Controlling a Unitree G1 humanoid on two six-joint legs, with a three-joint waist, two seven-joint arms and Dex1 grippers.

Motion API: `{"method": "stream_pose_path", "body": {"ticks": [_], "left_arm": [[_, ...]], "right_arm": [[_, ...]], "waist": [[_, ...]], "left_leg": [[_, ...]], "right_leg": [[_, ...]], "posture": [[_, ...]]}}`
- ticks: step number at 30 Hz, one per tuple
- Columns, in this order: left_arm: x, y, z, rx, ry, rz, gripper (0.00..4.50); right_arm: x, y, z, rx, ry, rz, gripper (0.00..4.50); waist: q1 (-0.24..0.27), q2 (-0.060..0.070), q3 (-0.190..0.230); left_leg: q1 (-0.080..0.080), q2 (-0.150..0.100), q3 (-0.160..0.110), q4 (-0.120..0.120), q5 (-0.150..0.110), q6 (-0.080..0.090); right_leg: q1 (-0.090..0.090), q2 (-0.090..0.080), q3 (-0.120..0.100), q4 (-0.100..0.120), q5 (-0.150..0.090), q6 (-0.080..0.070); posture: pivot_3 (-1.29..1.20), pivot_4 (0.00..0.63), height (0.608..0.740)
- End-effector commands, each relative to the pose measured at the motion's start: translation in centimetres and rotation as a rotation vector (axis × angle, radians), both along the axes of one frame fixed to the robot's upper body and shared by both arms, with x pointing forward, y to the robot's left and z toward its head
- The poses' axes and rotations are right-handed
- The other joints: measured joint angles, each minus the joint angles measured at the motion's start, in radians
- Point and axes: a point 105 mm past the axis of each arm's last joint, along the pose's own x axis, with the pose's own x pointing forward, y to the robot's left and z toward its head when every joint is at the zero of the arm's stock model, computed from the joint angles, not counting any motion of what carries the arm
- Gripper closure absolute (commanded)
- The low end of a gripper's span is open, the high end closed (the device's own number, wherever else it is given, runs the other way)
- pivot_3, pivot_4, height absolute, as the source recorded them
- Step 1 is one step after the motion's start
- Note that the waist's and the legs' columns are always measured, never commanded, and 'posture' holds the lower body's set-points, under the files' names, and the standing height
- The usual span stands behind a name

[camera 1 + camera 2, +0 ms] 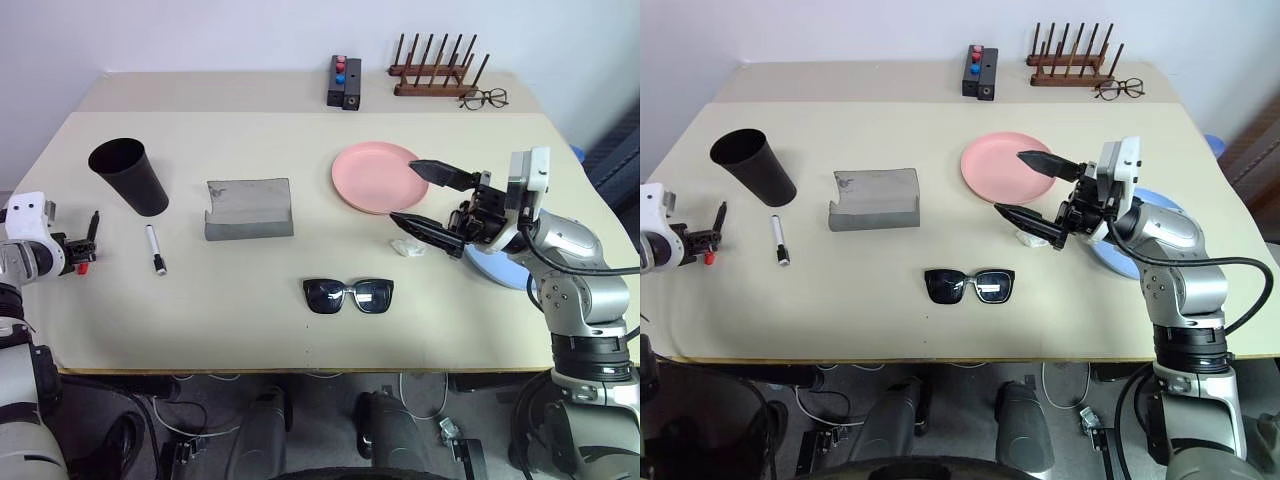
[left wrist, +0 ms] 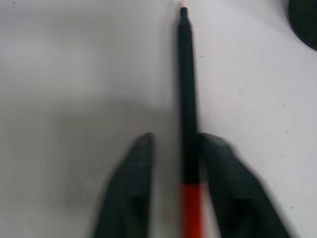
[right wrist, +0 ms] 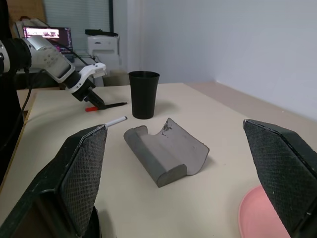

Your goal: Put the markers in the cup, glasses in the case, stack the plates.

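The left gripper (image 1: 88,243) is closing on a thin black pen with a red end (image 2: 187,124), lying on the bench (image 1: 250,330) near its left edge. It looks light, stiff and slick, so a mid-shaft hold suits it. The white marker (image 1: 155,249) lies just beside, the cup (image 1: 130,176) beyond. The right gripper (image 1: 432,202) hangs spread wide and empty near the pink plate (image 1: 375,177). It covers most of the blue plate (image 1: 500,270). The sunglasses (image 1: 348,295) lie apart from the grey case (image 1: 248,208); the pen's tip is clear enough to make out.
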Motion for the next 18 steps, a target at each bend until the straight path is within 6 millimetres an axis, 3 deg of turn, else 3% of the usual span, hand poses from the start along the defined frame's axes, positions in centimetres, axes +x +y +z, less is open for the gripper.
{"method": "stream_pose_path", "body": {"ticks": [1,15,18], "left_arm": [[-0.2,-0.2,-0.2,-0.018,0.022,-0.002,4.46],[0.6,-0.6,1.9,0.02,-0.079,-0.042,4.46],[0.7,-0.6,3.3,0.053,-0.151,-0.057,4.46]], "right_arm": [[-0.2,0.1,1.1,-0.005,-0.054,0.006,0.0],[0.5,-0.2,0.9,-0.01,-0.059,-0.004,0.0],[0.6,-0.2,1.0,-0.007,-0.063,-0.004,0.0]], "waist": [[0.0,0.0,0.0],[-0.002,0.0,0.0],[-0.003,0.0,0.0]], "left_leg": [[0.0,0.0,0.0,0.0,0.0,0.0],[0.0,0.0,0.0,0.0,0.0,0.0],[0.0,0.0,0.0,0.0,0.0,0.0]], "right_leg": [[0.0,0.0,0.0,0.0,0.0,0.0],[0.0,0.0,0.0,0.0,0.0,0.0],[0.0,0.0,0.0,0.0,0.0,0.0]], "posture": [[0.0,0.15,0.74],[0.0,0.15,0.74],[0.0,0.15,0.74]]}}
